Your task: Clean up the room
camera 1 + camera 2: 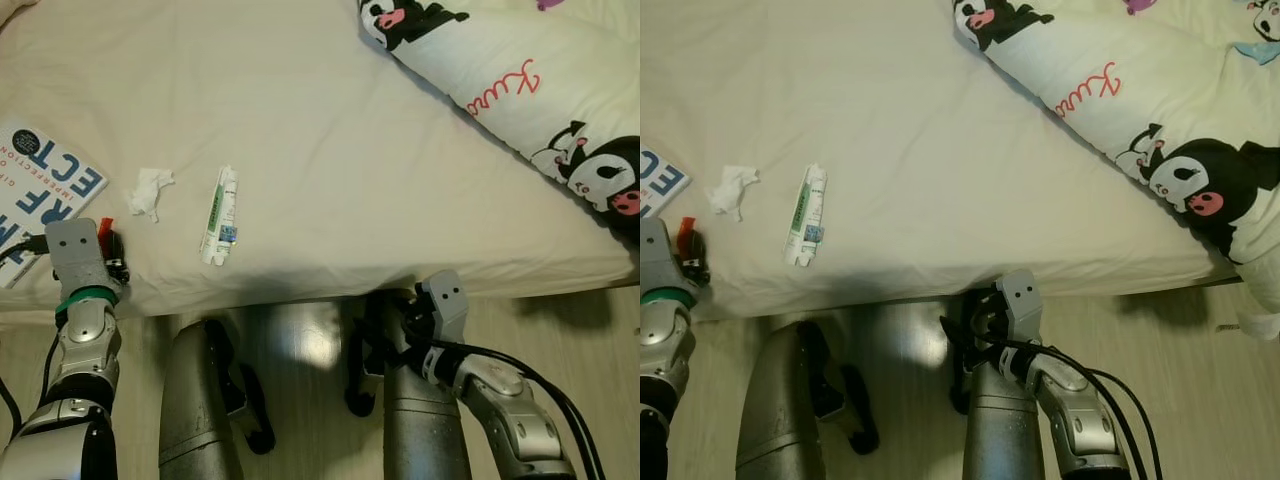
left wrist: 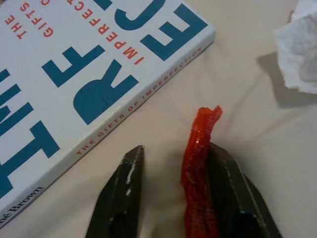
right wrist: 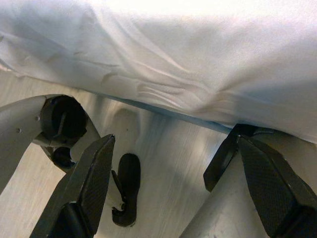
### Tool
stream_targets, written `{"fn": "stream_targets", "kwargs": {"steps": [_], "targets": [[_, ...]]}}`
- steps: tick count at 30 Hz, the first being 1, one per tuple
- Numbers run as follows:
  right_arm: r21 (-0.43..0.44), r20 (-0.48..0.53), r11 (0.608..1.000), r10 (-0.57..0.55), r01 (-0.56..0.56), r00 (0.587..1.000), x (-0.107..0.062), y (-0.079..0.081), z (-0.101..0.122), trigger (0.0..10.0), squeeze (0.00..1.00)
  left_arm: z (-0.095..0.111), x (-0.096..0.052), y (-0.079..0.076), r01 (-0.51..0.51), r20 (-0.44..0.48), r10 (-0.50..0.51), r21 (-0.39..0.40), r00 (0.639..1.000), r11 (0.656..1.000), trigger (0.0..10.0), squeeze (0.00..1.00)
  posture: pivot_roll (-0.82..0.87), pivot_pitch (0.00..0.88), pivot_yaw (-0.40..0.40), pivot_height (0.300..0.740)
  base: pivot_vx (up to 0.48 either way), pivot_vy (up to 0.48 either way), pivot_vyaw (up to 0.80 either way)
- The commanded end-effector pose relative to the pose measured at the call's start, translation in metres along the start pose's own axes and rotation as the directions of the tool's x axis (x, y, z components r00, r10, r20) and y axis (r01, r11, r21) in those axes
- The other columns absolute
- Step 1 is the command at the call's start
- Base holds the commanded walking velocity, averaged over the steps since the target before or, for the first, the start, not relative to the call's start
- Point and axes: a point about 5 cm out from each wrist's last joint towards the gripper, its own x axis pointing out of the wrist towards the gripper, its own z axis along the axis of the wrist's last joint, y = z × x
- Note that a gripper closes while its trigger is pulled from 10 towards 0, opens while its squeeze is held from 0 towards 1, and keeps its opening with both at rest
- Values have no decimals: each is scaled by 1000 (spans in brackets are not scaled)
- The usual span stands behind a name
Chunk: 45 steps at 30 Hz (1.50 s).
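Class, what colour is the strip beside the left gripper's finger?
Red strip; the left wrist view shows it best.

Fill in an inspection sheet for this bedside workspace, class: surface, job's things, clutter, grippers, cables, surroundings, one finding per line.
Surface: cream bed sheet, lightly creased.
Job's things: crumpled tissue, white tube lying flat beside it, red wrapper.
Clutter: book at the bed edge; cartoon-print pillow.
Grippers: left gripper over the bed edge beside the book, fingers apart, red wrapper lying against one finger; right gripper open, low by the mattress edge.
Cables: black cables along the right arm.
Surroundings: pale wooden floor.
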Motion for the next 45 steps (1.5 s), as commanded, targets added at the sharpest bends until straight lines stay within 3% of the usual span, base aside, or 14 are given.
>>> {"fn": "stream_targets", "kwargs": {"steps": [1, 9, 13, 15, 22, 26, 29, 30, 32, 35, 37, 40, 44, 45], "targets": [[45, -39, 999, -7, 9, 999, -3, 1, -13, 10000, 0, -37, -20, 1, 24, -161, -19, 33, 987, 999, 0, 0, -258, 502, 36, 577, 0, 0, 0], [81, 96, 997, 4, -12, 995, 22, 0, 22, 10000, 0, -36, -20, -1, 37, -147, -34, 18, 989, 999, 0, 0, -237, 500, 40, 577, 0, 0, 0], [114, 181, 992, 39, -60, 983, 50, -1, 49, 10000, 0, -34, -21, -3, 39, -126, -38, 4, 991, 999, 0, 0, -211, 502, 40, 577, 0, 0, 0], [118, 189, 991, 45, -68, 981, 53, 0, 52, 10000, 0, -34, -21, -4, 39, -123, -38, 3, 992, 999, 0, 0, -211, 502, 40, 577, 0, 0, 0], [51, 178, 951, 290, -303, 940, 102, 52, 72, 10000, 0, -14, -19, -2, 15, 7, -15, -68, 1000, 998, 0, 0, -138, 502, 35, 577, 0, 0, 0], [24, 175, 935, 344, -354, 922, 109, 67, 77, 10000, 0, -7, -19, 0, 8, 43, -5, -86, 999, 996, 0, 0, -129, 498, 33, 577, 0, 0, 0], [30, 166, 910, 404, -414, 900, 116, 92, 80, 10000, 0, -1, -24, -1, 27, 76, -18, -122, 997, 992, 0, 0, -126, 486, 27, 577, 0, 0, 0], [30, 166, 910, 404, -414, 900, 116, 92, 80, 10000, 0, -1, -24, -1, 27, 76, -18, -122, 997, 992, 0, 0, -126, 486, 27, 577, 0, 0, 0], [47, 25, 902, 428, -429, 903, 115, 97, 63, 10000, 0, -3, -27, -4, 45, 73, -36, -126, 997, 991, 0, 0, -116, 483, 25, 577, 0, 0, 0], [31, -52, 889, 459, -458, 887, 112, 99, 55, 10000, 0, -3, -28, -5, 47, 70, -38, -127, 997, 991, 0, 0, -115, 482, 25, 577, 0, 0, 0], [2, -172, 812, 575, -583, 800, 93, 96, 48, 10000, 0, -5, -29, -7, 53, 62, -45, -128, 997, 990, 0, 0, -127, 473, 24, 577, 0, 0, 0], [-56, -275, 689, 685, -723, 675, 58, 84, 57, 10000, 0, -6, -29, -12, 65, 51, -58, -135, 997, 989, 0, 0, -144, 460, 23, 577, 0, 0, 0], [-61, -272, 638, 730, -768, 627, 44, 81, 69, 10000, 0, -5, -30, -15, 70, 45, -65, -137, 997, 988, 0, 0, -149, 456, 22, 577, 0, 0, 0], [-74, -240, 599, 766, -797, 597, 35, 81, 80, 10000, 0, -5, -29, -17, 71, 43, -66, -138, 997, 988, 0, 0, -150, 453, 23, 577, 0, 0, 0]]}}
